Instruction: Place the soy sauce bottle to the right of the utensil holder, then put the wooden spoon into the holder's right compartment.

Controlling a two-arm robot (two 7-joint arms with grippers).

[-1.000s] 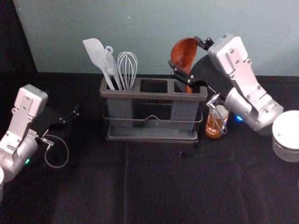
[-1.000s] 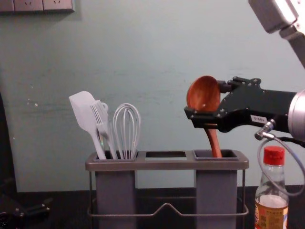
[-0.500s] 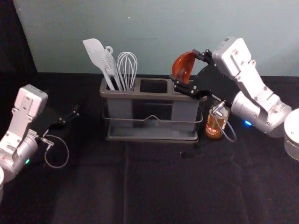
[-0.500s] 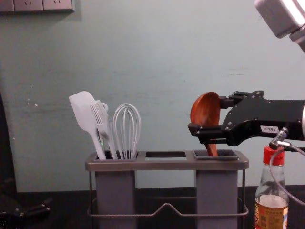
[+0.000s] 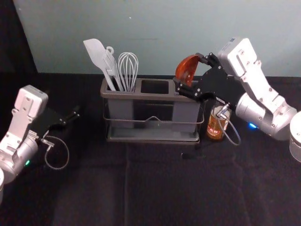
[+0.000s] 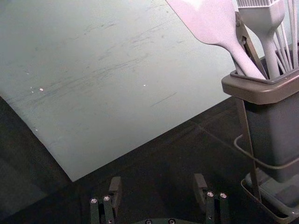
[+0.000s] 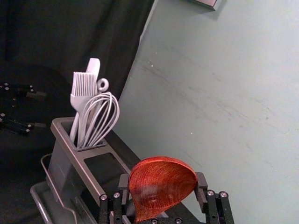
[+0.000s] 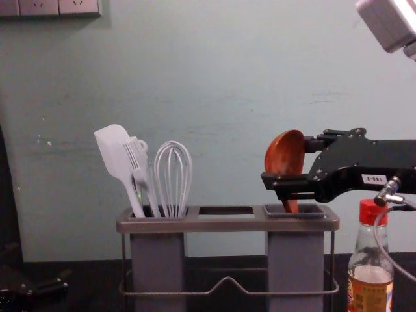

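Right gripper [image 5: 189, 71]: above the right end of the utensil holder [image 5: 155, 140], reaching in from the robot's right. Narrowed onto the wooden spoon [image 5: 186, 69], one finger on either side of the bowl. Spoon stands bowl up, leaning slightly; handle runs down into the mouth of the right compartment [image 8: 296, 260], a little left of its middle in the chest view. Lower end hidden. In that view a slim gap shows between the lower finger and the rim.

Soy sauce bottle [image 8: 371, 266]: upright, just beside the holder on its right, red cap on. The right arm's cable [image 8: 388, 259] crosses in front of it; whether they touch, cannot tell. Gripper body passes above the cap, little room there.

Left compartment: spatula [image 8: 117, 151], brush [image 8: 138, 160] and whisk [image 8: 173, 179], heads above the rim, spatula tipped outward left. Middle compartment between, its mouth open upward.

Left gripper [image 5: 71, 118]: parked at the left, well apart from the holder, fingers spread wide. Dark cloth [image 5: 155, 188] spans the space between it and the holder, and runs on in front. Pale wall [image 5: 150, 37] rises behind the holder.
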